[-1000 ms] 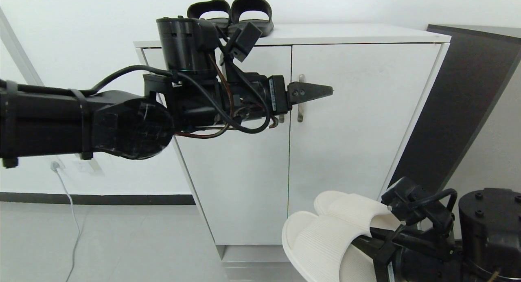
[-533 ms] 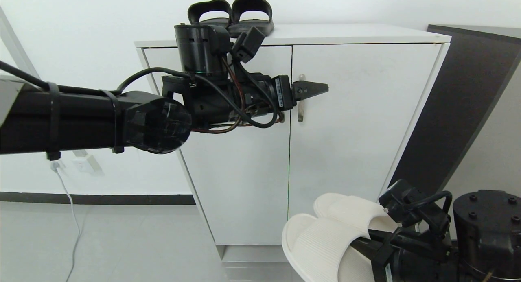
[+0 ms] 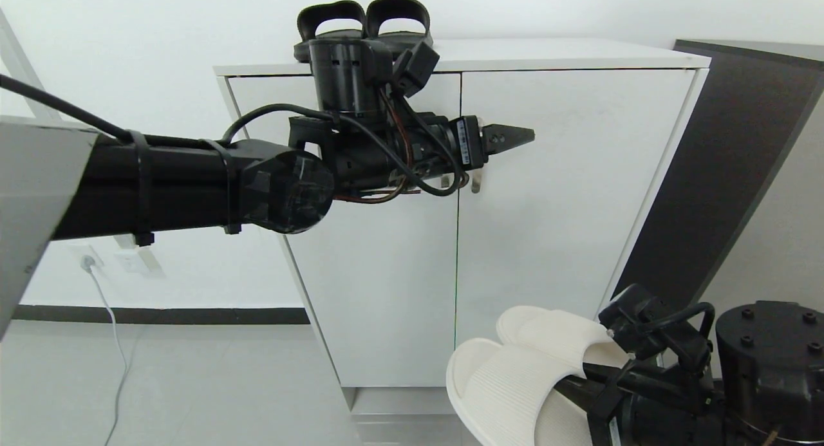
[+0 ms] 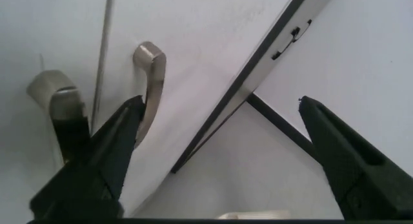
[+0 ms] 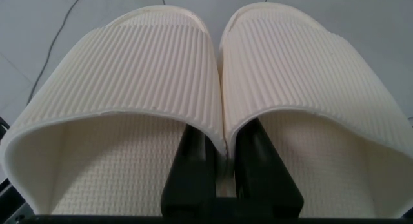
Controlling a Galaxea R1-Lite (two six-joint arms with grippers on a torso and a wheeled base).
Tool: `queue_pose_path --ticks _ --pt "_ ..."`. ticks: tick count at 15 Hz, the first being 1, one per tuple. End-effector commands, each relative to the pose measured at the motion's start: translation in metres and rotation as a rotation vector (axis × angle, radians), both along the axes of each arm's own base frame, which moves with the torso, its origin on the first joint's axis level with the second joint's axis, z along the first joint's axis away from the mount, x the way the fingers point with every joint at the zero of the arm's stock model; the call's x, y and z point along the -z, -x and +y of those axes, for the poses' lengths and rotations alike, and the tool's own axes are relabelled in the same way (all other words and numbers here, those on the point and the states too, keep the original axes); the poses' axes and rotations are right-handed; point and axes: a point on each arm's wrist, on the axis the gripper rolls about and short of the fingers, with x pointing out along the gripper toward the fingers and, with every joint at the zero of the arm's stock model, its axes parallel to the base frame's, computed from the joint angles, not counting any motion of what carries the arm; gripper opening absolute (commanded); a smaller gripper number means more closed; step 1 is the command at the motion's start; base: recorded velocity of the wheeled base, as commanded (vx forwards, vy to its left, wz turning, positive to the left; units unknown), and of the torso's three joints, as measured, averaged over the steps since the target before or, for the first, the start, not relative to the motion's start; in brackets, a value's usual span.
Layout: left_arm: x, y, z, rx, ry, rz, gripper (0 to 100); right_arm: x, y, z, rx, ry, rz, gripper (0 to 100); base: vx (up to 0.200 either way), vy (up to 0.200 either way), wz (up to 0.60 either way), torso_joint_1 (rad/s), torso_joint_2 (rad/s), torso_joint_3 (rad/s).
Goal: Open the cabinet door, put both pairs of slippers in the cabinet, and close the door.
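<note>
1. The left arm (image 3: 180, 182) was a thick black tube ending in a glossy rounded joint cap, with a black cable (image 3: 270, 111) strapped along it.
2. Its wrist carried a slotted black cylinder (image 3: 347, 73), a small boxy camera (image 3: 417, 63) and looping wires (image 3: 386, 192) (some black, some reddish-brown).
3. The left gripper (image 3: 524, 137) had tapered black fingers behind a white label (image 3: 461, 143).
4. The right arm (image 3: 766, 362) was black, with a screw-studded round cap.
5. The right gripper (image 5: 222, 185) had flat black fingers (image 5: 193, 172).

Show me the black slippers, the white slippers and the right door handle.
black slippers (image 3: 398, 3), head view, a strap
white slippers (image 3: 508, 381), head view, nearer ribbed strap
right door handle (image 4: 155, 75), left wrist view, its curved bar
</note>
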Motion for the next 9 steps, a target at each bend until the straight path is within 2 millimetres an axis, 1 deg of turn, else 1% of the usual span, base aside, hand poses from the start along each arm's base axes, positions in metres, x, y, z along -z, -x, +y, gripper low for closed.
queue_pose_path --ticks 1,3,6,8,9 --pt "0.004 -0.002 -0.002 0.002 -0.004 0.010 0 0.001 0.000 0.000 -0.002 0.002 0.003 0 0.000 0.000 0.00 0.000 0.00 0.000" --pt "0.003 0.001 -0.001 0.002 -0.005 0.014 0 0.002 0.000 0.000 -0.002 0.005 0.005 0 0.000 0.000 0.00 0.000 0.00 0.000" --pt "0.000 0.016 0.009 0.004 -0.013 0.025 0 0.004 0.002 -0.001 -0.007 0.011 0.012 0 0.000 0.000 0.00 0.000 0.00 0.000" --pt "-0.005 0.039 0.016 0.024 -0.017 0.030 0 0.006 0.009 -0.002 -0.068 0.002 0.028 0 0.000 0.000 0.00 0.000 0.00 0.000" --pt "-0.007 0.053 0.017 0.042 -0.020 0.034 0 0.006 0.014 -0.005 -0.109 0.000 0.032 0 0.000 0.000 0.00 0.000 0.00 0.000"
